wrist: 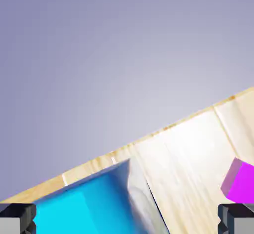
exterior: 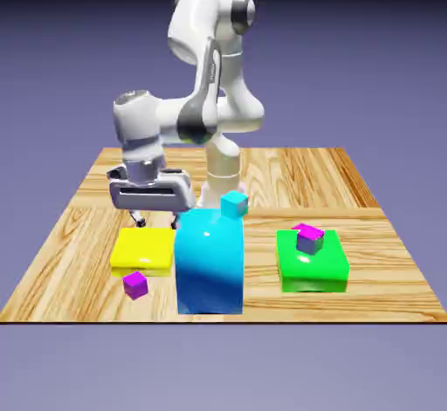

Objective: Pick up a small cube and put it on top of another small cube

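The small magenta cube lies on the wood near the front edge, just in front of the yellow pad. The small cyan cube shows at the top back corner of the tall cyan-blue block; I cannot tell whether it rests on the block or sits behind it. My gripper hangs open over the back edge of the yellow pad, holding nothing. In the hand view the gripper has its fingertips far apart. A magenta cube sits on the wood at the right edge.
A green pad on the exterior view's right carries a magenta-topped cube with greyish sides. The tall cyan-blue block stands between the two pads and fills the hand view's lower left. The table's front edge is close.
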You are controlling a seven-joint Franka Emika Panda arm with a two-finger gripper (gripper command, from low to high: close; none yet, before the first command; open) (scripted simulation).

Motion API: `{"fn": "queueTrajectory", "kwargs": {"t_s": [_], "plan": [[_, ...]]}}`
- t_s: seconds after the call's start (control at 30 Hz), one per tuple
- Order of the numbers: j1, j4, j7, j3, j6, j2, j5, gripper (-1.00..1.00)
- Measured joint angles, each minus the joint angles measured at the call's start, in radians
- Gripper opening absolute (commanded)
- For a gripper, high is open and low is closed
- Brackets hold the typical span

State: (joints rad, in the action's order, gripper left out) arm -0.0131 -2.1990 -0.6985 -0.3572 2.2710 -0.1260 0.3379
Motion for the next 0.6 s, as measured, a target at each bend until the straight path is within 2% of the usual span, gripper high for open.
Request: {"fn": "queueTrajectory", "kwargs": {"t_s": [0.6], "plan": [[-0.020, 0.573, 0.040, -0.335, -0.718, -0.652, 0.317, 0.00]]}}
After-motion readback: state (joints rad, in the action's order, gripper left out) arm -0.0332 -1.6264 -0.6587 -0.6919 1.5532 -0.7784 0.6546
